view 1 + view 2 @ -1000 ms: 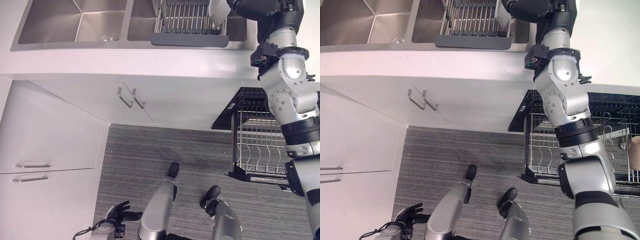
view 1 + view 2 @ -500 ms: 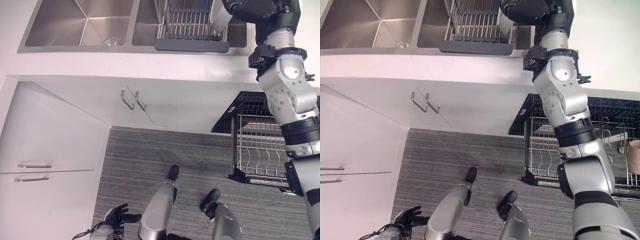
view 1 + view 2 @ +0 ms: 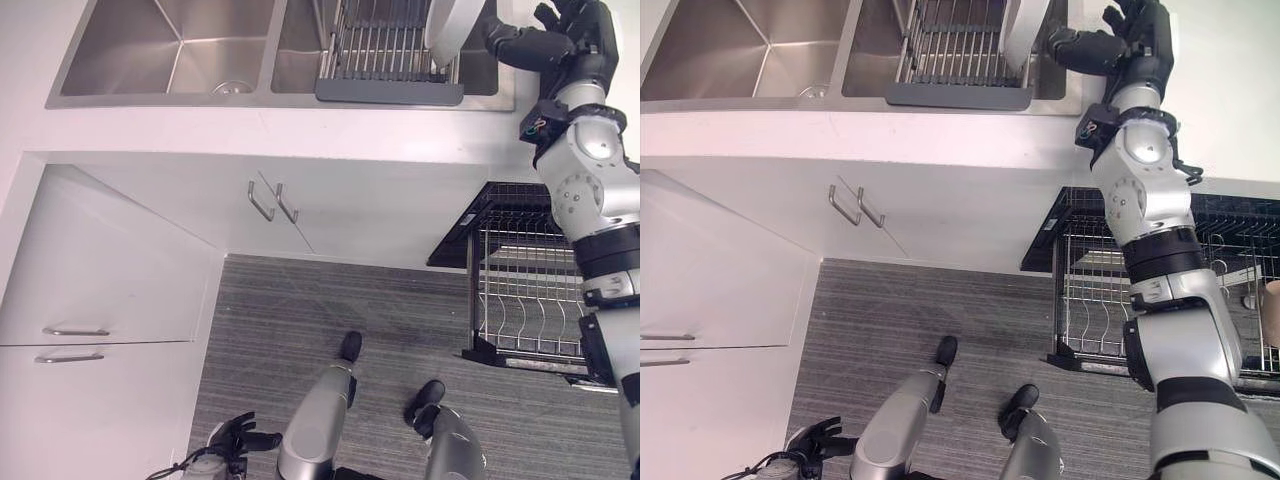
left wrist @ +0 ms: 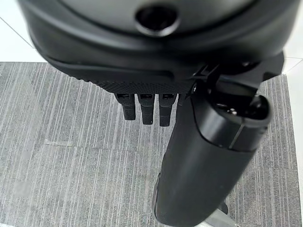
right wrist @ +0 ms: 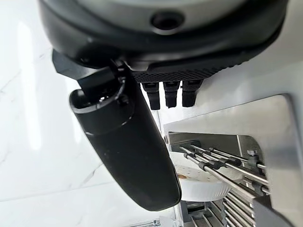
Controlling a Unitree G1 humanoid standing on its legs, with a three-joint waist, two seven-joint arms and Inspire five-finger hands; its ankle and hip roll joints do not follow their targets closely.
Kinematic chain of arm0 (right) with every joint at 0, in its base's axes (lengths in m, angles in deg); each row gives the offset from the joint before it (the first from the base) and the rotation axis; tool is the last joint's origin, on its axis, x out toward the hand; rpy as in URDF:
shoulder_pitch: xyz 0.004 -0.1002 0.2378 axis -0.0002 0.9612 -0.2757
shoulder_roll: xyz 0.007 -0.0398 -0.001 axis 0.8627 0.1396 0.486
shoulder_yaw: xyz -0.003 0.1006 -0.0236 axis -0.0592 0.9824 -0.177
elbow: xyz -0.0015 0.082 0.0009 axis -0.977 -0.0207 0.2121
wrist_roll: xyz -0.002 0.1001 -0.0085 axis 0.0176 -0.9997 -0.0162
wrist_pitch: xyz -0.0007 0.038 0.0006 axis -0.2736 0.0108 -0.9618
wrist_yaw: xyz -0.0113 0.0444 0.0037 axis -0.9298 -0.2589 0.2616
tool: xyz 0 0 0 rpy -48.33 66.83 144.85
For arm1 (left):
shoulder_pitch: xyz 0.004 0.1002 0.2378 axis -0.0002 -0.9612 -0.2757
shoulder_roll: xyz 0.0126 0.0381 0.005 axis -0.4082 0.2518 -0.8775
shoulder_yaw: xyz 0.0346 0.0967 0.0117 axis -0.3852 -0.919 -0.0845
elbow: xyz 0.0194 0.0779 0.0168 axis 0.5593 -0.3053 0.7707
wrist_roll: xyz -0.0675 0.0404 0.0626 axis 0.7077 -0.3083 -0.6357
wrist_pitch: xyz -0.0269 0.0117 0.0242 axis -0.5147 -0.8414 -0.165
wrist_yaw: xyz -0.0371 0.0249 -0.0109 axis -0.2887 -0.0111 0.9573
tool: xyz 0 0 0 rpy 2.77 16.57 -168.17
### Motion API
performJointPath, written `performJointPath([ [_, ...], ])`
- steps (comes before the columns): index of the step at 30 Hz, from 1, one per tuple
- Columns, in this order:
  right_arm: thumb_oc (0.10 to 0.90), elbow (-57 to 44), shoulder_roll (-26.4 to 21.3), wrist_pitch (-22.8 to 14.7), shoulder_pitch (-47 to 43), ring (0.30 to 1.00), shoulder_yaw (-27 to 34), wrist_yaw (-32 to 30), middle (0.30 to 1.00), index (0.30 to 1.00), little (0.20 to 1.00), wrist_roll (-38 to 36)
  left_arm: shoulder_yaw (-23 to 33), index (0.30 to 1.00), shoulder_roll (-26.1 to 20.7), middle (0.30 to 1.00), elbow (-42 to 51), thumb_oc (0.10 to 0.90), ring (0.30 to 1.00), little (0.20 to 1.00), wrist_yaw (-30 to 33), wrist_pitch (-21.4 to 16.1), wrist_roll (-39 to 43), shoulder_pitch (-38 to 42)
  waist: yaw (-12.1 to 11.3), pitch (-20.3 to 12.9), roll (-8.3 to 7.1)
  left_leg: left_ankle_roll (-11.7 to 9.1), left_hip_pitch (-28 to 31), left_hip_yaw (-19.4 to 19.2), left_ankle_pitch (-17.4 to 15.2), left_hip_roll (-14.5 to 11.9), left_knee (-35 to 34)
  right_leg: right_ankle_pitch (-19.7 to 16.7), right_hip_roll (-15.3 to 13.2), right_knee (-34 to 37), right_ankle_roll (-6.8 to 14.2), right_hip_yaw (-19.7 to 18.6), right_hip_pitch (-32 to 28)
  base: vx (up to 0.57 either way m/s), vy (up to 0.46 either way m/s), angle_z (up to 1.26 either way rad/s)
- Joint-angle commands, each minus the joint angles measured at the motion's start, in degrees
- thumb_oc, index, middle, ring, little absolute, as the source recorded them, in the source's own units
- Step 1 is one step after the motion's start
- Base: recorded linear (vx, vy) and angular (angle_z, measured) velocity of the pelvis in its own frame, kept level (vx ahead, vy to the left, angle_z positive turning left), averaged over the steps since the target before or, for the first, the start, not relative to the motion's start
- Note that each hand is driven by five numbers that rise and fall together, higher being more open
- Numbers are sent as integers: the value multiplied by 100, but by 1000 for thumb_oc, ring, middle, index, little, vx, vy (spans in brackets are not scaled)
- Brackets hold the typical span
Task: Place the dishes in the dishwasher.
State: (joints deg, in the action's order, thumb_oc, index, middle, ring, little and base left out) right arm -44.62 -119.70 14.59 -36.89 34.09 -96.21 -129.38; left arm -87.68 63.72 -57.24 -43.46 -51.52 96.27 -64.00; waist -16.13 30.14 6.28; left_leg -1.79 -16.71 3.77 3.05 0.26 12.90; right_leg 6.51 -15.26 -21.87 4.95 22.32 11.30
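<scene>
A white plate [image 3: 447, 28] stands upright at the right end of a wire dish rack [image 3: 385, 55] in the right basin of the steel sink. My right hand [image 3: 560, 35] is just to the right of the plate, its thumb pointing toward the plate's rim. In the right wrist view the thumb [image 5: 128, 142] and straight fingers hold nothing, and the plate [image 5: 201, 184] sits past them between the rack wires. The pulled-out dishwasher rack [image 3: 520, 300] stands low on the right. My left hand [image 3: 232, 440] hangs open beside my leg.
The white countertop [image 3: 250, 125] runs along the front of the sink's left basin [image 3: 180, 50]. Below it are white cabinet doors with metal handles [image 3: 270, 200]. Grey striped floor lies between the cabinets and the dishwasher. A brown cup [image 3: 1270, 310] sits at the rack's right edge.
The view has shifted a little. My right hand has moved from over the plate to its right side, so more of the plate shows. The left hand has stayed put.
</scene>
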Motion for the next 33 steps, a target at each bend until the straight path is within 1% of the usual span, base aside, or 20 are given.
performJointPath([
  [1,800,-222,-506,-736,-849,900,-108,143,900,900,900,-56,-224,900,-514,900,1,800,900,900,59,108,22,-599,-150,-645,-105,-109,-145,110,-639,5,429,-96,12,468,400,-307,-344,32,20,2],
  [6,800,-126,-518,-769,-953,900,-181,172,900,900,900,-79,-212,900,-524,900,39,800,900,900,64,129,0,-653,-204,-669,-108,-107,-129,124,-635,16,429,-97,-11,468,408,-278,-387,24,8,2],
  [8,800,-133,-547,-745,-993,900,-202,199,900,900,900,-121,-196,900,-551,900,88,800,900,900,72,210,-3,-663,-226,-686,-121,-105,-116,140,-633,21,429,-96,-16,468,415,-255,-416,43,1,8],
  [12,800,-163,-548,-661,-1006,900,-248,341,900,900,900,-122,-172,900,-557,900,75,800,900,900,85,225,-25,-684,-252,-716,-139,-99,-83,158,-634,22,429,-101,-32,468,425,-223,-465,34,1,6],
  [19,800,-208,-481,-613,-1000,900,-290,265,900,900,900,-145,-160,900,-572,900,71,800,900,900,88,287,-41,-651,-266,-734,-140,-102,-65,166,-626,9,429,-102,-39,468,430,-206,-500,12,-5,4],
  [22,800,-150,-449,-576,-1041,900,-298,237,900,900,900,-65,-151,900,-558,900,35,800,900,900,64,265,-53,-656,-270,-739,-137,-108,-58,157,-627,4,429,-101,-46,468,434,-209,-505,8,10,0],
  [25,800,29,-486,-541,-1105,900,-326,163,900,900,900,-173,-286,900,-584,900,58,800,900,900,39,24,-556,-662,-259,-754,-107,-114,-53,135,-628,2,429,-103,-70,468,435,-196,-515,21,40,0],
  [28,800,188,-519,-619,-1126,900,-346,209,900,900,900,-161,-391,900,-606,900,116,800,900,900,32,14,-435,-687,-255,-762,-70,-118,-52,127,-631,14,429,-100,-95,468,435,-206,-515,24,48,1],
  [31,800,279,-561,-638,-1177,900,-326,310,900,900,900,-61,-354,900,-617,900,130,800,900,900,22,177,-159,-720,-267,-760,-36,-115,-60,141,-631,41,429,-102,-126,468,448,-216,-512,34,49,2],
  [33,800,286,-581,-619,-1205,900,-349,339,900,900,900,-51,-298,900,-629,900,110,800,900,900,14,220,-74,-755,-278,-759,-28,-112,-56,154,-630,53,429,-104,-141,468,458,-221,-517,41,36,2],
])
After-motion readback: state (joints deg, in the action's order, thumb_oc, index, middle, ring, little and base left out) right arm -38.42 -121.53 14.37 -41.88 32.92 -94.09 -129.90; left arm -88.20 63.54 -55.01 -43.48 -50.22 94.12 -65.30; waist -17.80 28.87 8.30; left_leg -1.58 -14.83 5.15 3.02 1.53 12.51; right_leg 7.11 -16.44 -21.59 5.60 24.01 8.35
